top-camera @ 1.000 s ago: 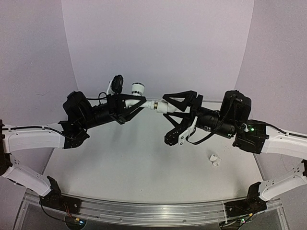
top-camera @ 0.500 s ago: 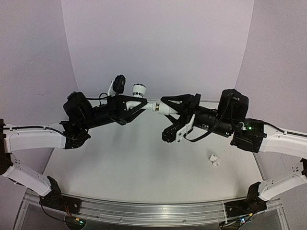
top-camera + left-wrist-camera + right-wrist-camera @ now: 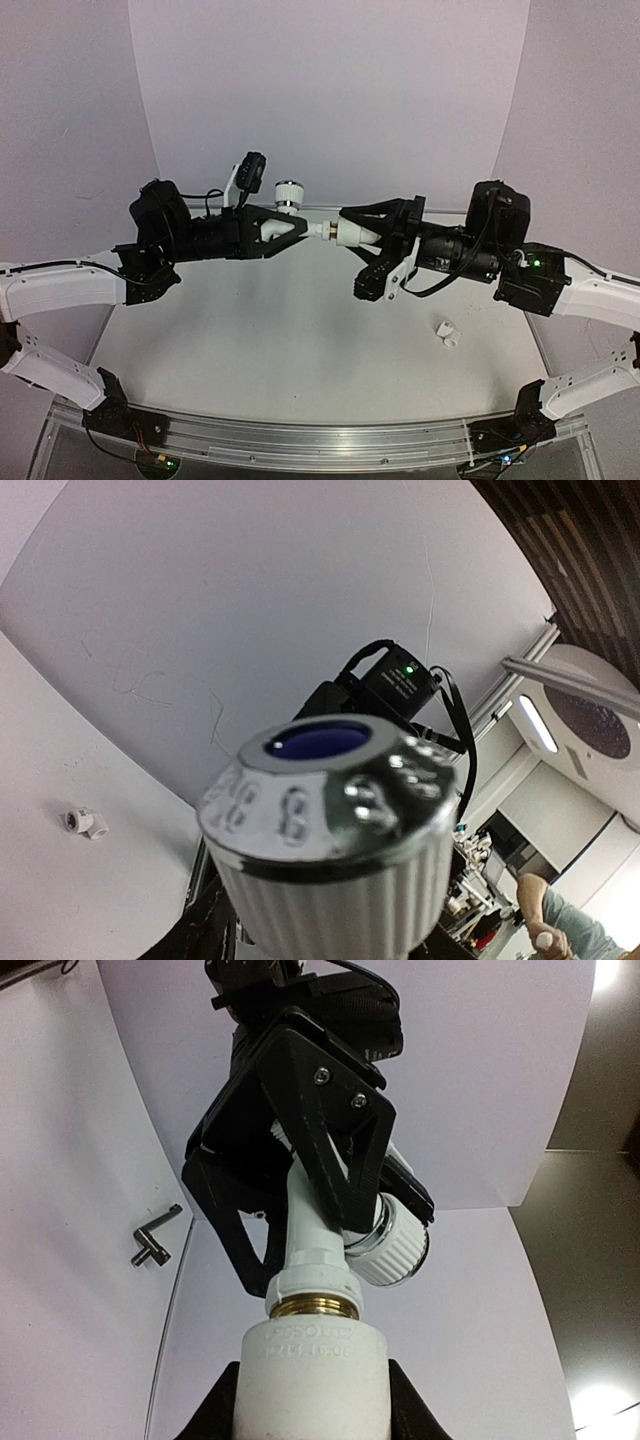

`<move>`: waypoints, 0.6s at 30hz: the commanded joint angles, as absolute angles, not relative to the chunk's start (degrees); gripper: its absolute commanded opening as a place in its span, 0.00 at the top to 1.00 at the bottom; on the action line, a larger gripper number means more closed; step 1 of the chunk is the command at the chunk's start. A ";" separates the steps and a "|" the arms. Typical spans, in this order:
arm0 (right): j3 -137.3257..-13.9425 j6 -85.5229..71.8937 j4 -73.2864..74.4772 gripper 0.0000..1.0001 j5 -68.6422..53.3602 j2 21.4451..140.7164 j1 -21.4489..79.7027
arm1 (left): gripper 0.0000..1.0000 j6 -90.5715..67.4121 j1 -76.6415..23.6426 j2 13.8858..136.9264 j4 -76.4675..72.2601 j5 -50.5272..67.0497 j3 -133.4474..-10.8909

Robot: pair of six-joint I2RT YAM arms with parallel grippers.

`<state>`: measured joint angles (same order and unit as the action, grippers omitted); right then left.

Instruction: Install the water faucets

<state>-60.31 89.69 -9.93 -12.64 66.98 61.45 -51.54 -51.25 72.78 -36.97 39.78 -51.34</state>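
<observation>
A white water faucet is held in mid-air between the arms. Its ribbed round knob (image 3: 288, 190) fills the left wrist view (image 3: 320, 830) and shows in the right wrist view too (image 3: 395, 1245). A brass thread (image 3: 312, 1307) joins the tap's collar to a short white tubular fitting (image 3: 352, 234) (image 3: 312, 1370). My right gripper (image 3: 352, 228) (image 3: 312, 1410) is shut on that fitting. The black fingers of my left gripper (image 3: 298, 226) (image 3: 313, 1258) lie on either side of the tap body. Whether they press on it does not show.
A second small white fitting (image 3: 448, 335) (image 3: 82, 823) lies on the table at the right, below the right arm. A dark metal crank (image 3: 155, 1240) lies on the table. A metal rail (image 3: 320, 440) runs along the near edge.
My right gripper kept hold of the tubular fitting and turned. The joined faucet and fitting shifted slightly right. The left arm drew back a little to the left.
</observation>
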 commanded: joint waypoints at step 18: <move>-61.77 92.11 -7.49 1.00 -19.07 64.51 61.84 | 0.59 -45.79 -51.45 71.95 -25.78 50.02 -59.33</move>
<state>-60.31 92.06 -5.35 -18.35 65.73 61.45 -45.24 -51.33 71.00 -25.48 47.03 -56.17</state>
